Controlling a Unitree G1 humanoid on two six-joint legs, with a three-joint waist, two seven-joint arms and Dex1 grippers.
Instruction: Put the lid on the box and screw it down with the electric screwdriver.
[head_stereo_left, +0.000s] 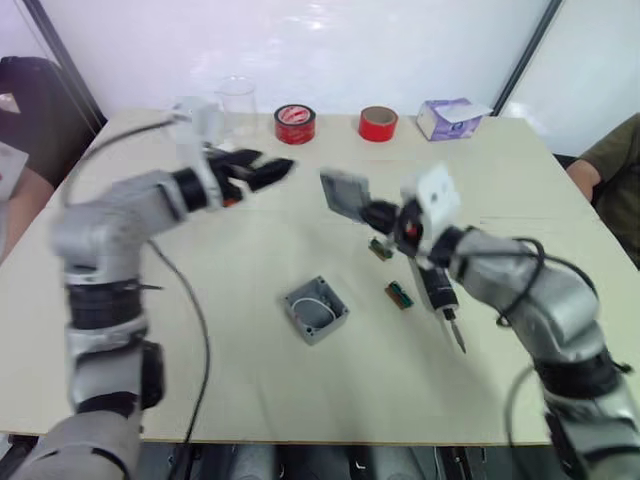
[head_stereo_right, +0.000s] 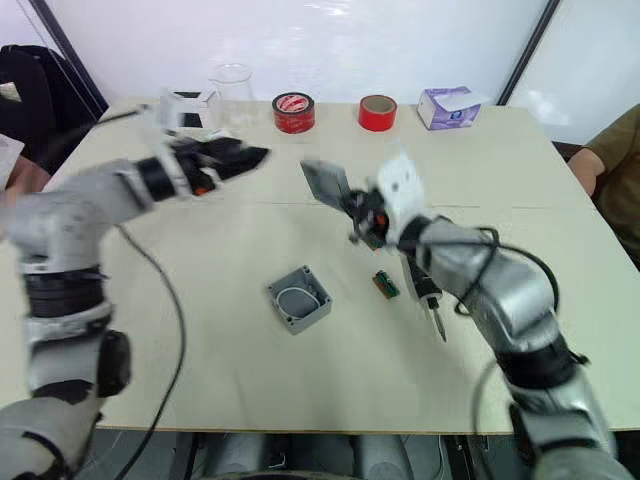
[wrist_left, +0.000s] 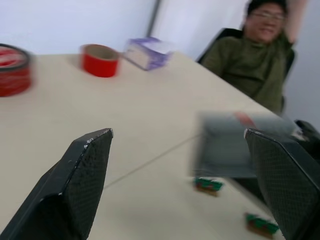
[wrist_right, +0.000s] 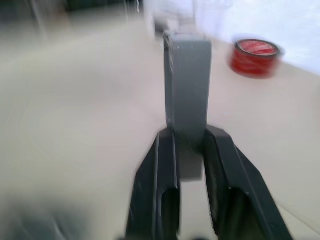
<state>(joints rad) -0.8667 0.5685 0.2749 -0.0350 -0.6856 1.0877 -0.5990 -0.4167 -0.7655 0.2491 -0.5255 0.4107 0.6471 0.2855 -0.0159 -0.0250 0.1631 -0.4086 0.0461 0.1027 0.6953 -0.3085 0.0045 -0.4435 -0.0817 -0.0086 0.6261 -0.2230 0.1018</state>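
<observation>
Holding: right gripper (wrist_right: 190, 150) pinches the lid (head_stereo_left: 345, 191) by one edge, raised at frame centre, likely for carrying.
Left gripper (wrist_left: 180, 165): fingers spread wide, empty, upper left.
Box (head_stereo_left: 316, 309): open, lower centre of the table (head_stereo_left: 250, 400), awaiting cover.
Electric screwdriver (head_stereo_left: 442, 298): lying right of box, set aside.

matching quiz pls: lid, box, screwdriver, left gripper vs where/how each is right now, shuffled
Things:
1. lid
2. box
3. electric screwdriver
4. left gripper

States:
A. lying on the table under the right arm, bit toward the near edge
B. open, holding nothing, raised over the table
C. held in the air by the right gripper
D. on the table, open side up, white wire inside

Pairs: 1-C, 2-D, 3-A, 4-B
</observation>
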